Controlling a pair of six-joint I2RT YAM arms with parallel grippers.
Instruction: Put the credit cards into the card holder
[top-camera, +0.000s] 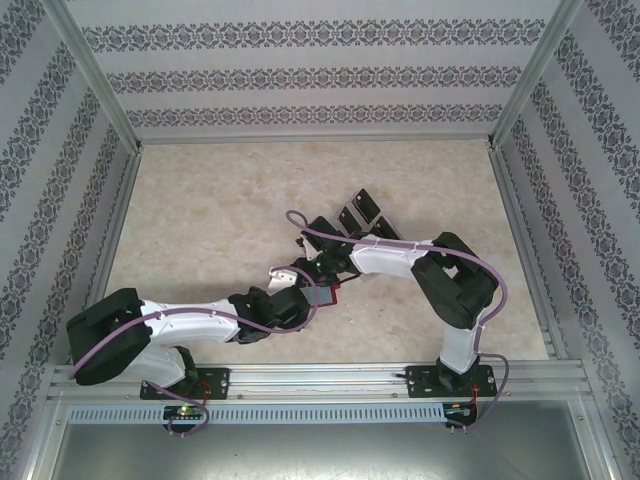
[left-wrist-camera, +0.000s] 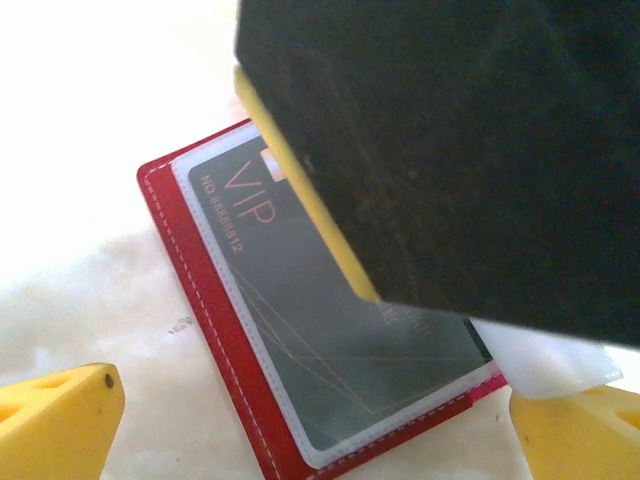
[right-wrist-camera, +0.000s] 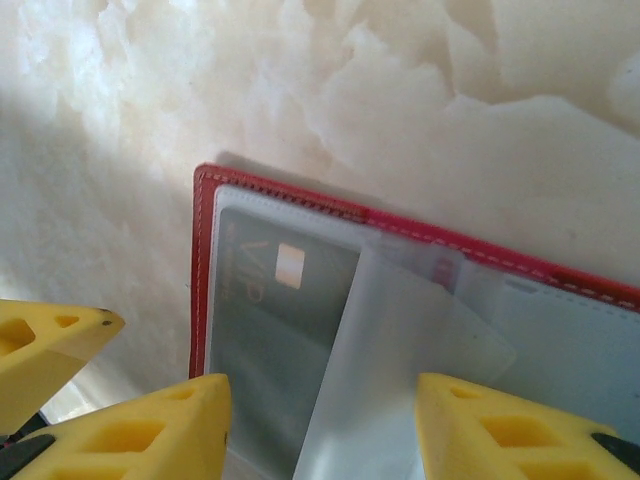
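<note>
One credit card (left-wrist-camera: 300, 330) is seen sleeved in the open card holder (left-wrist-camera: 215, 340), set mid-way on the tabletop (top-camera: 200, 230); perhaps three loose cards (top-camera: 358, 212) are left just beyond. Wide and empty are the left jaws; the right jaws, half-spread, straddle a raised sleeve (right-wrist-camera: 400, 370), nothing gripped.

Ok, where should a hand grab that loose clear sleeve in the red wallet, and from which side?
Its long free edge, the one lying over the VIP card. The clear sleeve seems tilted up off the card holder there, so a hand coming low from that red outer edge could likely slip a finger under and pinch.
</note>
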